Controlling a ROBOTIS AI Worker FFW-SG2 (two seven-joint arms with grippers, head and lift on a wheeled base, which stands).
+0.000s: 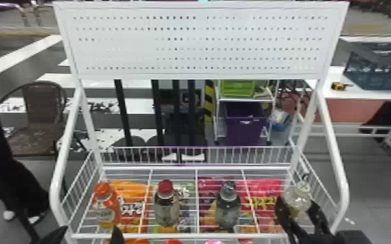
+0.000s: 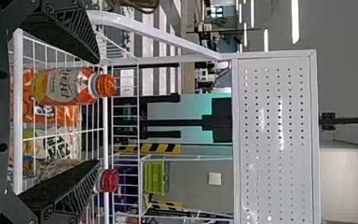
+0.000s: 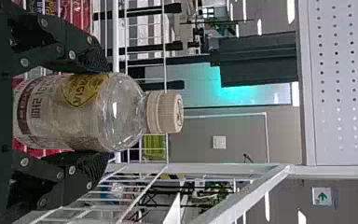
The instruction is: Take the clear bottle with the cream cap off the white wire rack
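A clear round plastic bottle (image 3: 121, 112) is showing a ribbed cream plastic cap (image 3: 165, 112); a rectangular white metal panel (image 1: 198, 43) is bearing dotted rows.

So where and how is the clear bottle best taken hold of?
I'd grip the clear bottle around its labelled body, below the shoulder, coming level from the front of the rack, the right tool's fingers on opposite sides. It stands upright with a rounded, fairly even body; the shoulder narrows towards the cream cap and would likely slip.
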